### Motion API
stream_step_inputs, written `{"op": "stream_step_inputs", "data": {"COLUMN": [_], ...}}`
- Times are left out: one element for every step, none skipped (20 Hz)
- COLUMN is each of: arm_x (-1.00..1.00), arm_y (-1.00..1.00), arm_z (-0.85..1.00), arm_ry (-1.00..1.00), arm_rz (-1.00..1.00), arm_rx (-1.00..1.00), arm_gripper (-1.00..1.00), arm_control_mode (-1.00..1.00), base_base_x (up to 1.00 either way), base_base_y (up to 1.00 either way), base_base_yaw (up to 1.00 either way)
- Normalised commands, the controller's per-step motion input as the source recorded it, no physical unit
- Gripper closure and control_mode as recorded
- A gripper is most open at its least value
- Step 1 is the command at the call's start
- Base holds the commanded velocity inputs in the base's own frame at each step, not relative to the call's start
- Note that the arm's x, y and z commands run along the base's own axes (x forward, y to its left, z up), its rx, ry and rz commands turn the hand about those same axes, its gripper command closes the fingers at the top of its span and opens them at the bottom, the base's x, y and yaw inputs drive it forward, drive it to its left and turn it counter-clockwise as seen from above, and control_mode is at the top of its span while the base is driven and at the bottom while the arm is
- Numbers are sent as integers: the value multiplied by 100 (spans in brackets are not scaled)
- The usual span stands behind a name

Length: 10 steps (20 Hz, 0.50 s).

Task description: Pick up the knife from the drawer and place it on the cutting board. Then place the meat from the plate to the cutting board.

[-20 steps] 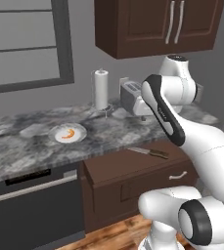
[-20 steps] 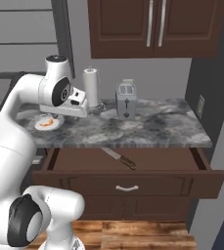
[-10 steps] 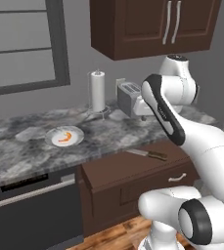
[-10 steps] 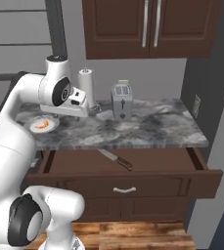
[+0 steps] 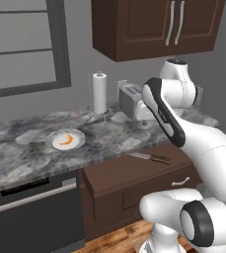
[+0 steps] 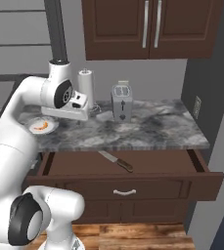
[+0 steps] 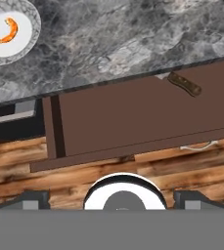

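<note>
The knife point(image 6: 116, 161), silver blade and dark brown handle, lies in the open drawer point(image 6: 133, 188). It also lies there in the left base view point(image 5: 152, 157), and its handle point(image 7: 184, 84) sits at the upper right of the hand view. The white plate point(image 5: 65, 140) stands on the counter with the orange meat point(image 5: 67, 140) on it. My gripper point(image 7: 111, 201) is open and empty, high above the counter's front edge and looking down. The knife lies off to one side of it and the plate point(image 7: 11, 31) to the other. The cutting board is out of view.
A paper towel roll point(image 6: 86, 88) and a silver toaster point(image 6: 122, 101) stand at the back of the grey marble counter point(image 6: 157, 127). Dark wall cabinets point(image 6: 147, 27) hang overhead. A dishwasher front point(image 5: 30, 212) sits left of the drawer. The pulled-out drawer juts over the wooden floor point(image 7: 15, 166).
The whole picture has shifted slightly in both base views, so the base has moved a little. The arm has begun to lower slightly and the gripper stays open.
</note>
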Motion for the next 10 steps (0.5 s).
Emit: {"op": "stream_step_inputs", "data": {"arm_x": [-5, -4, -3, -1, -2, -1, 0, -2, -4, -11], "arm_y": [0, 0, 0, 0, -8, -16, -19, -25, -27, -34], "arm_z": [-65, -68, -72, -74, -70, -67, -66, -67, -68, -69], "arm_ry": [18, 20, 23, 23, 22, 24, 25, 25, 25, 21], "arm_rz": [0, 0, 0, 0, 0, 0, 0, 0, 0, 0], "arm_rx": [0, 0, 0, 0, 0, 0, 0, 0, 0, 0], "arm_gripper": [-100, -100, -100, -100, -100, -100, -100, -100, -100, -100], "arm_control_mode": [-100, -100, -100, -100, -100, -100, -100, -100, -100, -100], "base_base_x": [0, 0, 0, 0, 0, 0, 0, 0, 0, 0], "base_base_y": [0, 0, 0, 0, 0, 0, 0, 0, 0, 0], "base_base_yaw": [0, 0, 0, 0, 0, 0, 0, 0, 0, 0]}}
